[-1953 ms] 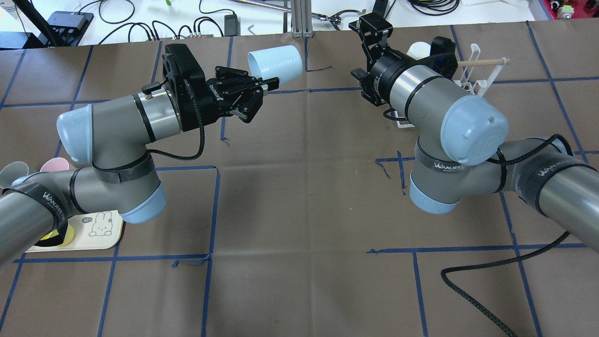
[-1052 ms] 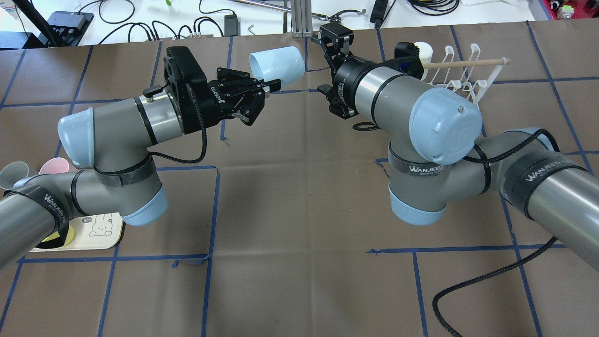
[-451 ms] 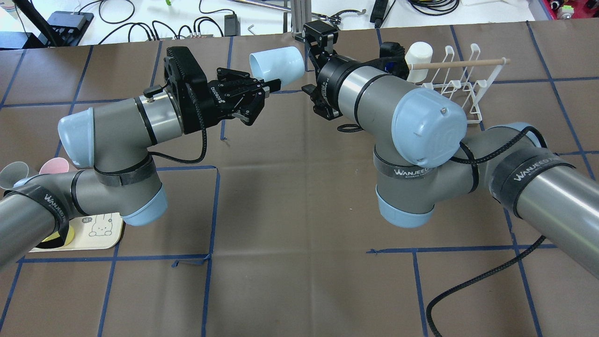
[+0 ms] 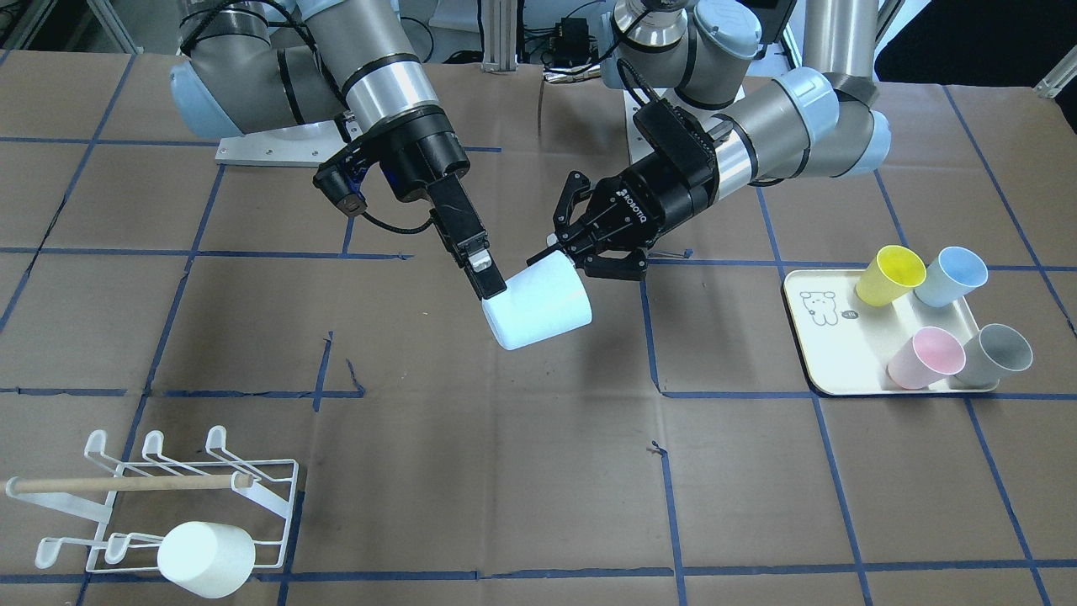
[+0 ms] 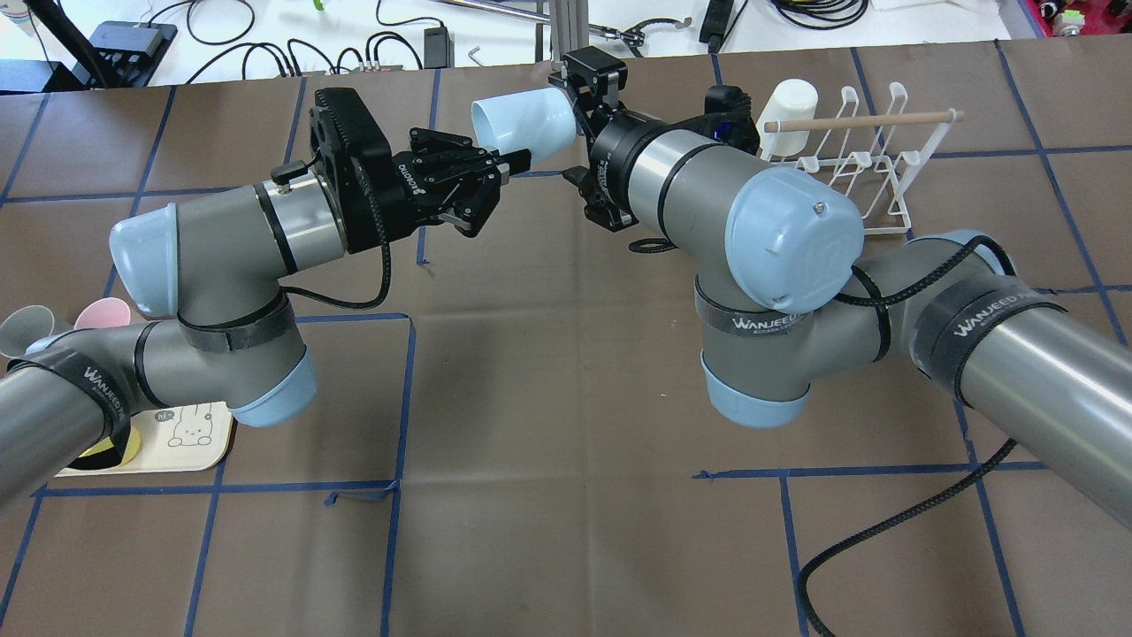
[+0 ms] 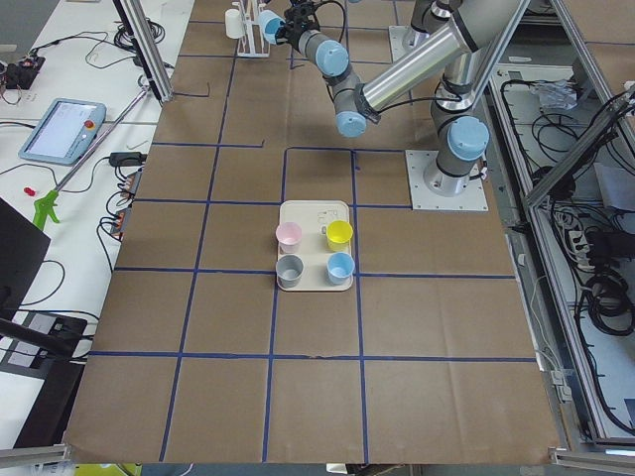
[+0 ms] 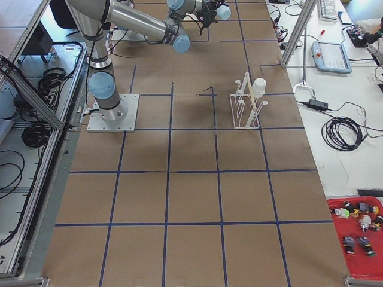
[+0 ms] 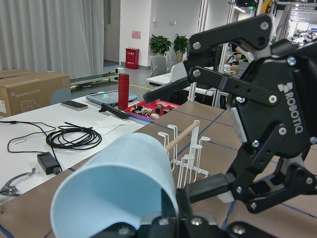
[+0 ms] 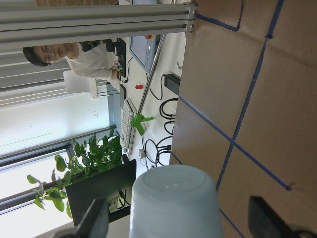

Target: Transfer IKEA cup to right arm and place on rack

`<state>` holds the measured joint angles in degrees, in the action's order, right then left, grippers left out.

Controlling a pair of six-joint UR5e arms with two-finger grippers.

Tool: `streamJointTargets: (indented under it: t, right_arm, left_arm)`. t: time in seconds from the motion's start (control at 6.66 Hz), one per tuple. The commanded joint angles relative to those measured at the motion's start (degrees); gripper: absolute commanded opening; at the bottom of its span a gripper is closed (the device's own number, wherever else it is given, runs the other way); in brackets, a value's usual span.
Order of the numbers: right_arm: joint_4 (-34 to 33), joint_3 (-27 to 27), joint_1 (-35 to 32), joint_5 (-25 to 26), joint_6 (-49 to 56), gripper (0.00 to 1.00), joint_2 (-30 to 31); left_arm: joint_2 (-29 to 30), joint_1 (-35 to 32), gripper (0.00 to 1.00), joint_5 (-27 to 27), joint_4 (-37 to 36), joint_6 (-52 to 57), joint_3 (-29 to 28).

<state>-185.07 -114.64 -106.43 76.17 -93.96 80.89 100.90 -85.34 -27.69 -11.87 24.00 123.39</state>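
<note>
My left gripper point(image 5: 506, 161) is shut on the rim of a pale blue cup point(image 5: 523, 122) and holds it on its side above the table; the gripper point(image 4: 562, 251) and cup point(image 4: 538, 307) also show in the front view. My right gripper point(image 5: 579, 88) is open, with its long fingers point(image 4: 480, 268) astride the cup's closed base. In the right wrist view the cup base point(image 9: 173, 203) sits between the two fingers with gaps on both sides. The white wire rack point(image 5: 871, 164) with a wooden dowel stands to the right and carries a white cup point(image 5: 790, 95).
A cream tray point(image 4: 841, 353) on my left side holds a yellow cup point(image 4: 890, 275), a blue cup point(image 4: 951, 276), a pink cup point(image 4: 925, 358) and a grey cup point(image 4: 993, 355). Cables and an aluminium post point(image 5: 566, 31) lie beyond the table's far edge.
My right arm has swung left, away from the rack, and its open fingers have come around the cup's base. My left arm and the cup have stayed still.
</note>
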Motion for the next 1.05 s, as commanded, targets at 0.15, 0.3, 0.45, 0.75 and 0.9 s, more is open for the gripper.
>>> streamJointTargets:
  t: [0.15,0.3,0.45,0.75,0.9]
  right_arm:
    - [1.8,4.1,-1.9,0.1,-0.1,1.0,-3.2]
    - [1.8,4.3,-2.1,0.2,-0.1,1.0,-3.5]
    - [1.8,4.2,-2.1,0.2,-0.1,1.0,-3.6]
    - [1.8,4.2,-2.1,0.2,-0.1,0.89,-3.8]
    - [1.8,4.2,-2.1,0.1,0.3,0.75,-3.7]
  left_arm:
    - [0.2,0.0,0.05,0.0,0.0,0.0,-0.1]
    - [0.2,0.0,0.05,0.0,0.0,0.0,-0.1]
    - [0.3,0.0,0.06,-0.1,0.0,0.0,-0.1]
    - [0.3,0.0,0.06,-0.1,0.0,0.0,-0.1]
    - [0.2,0.0,0.06,-0.1,0.0,-0.1,-0.1]
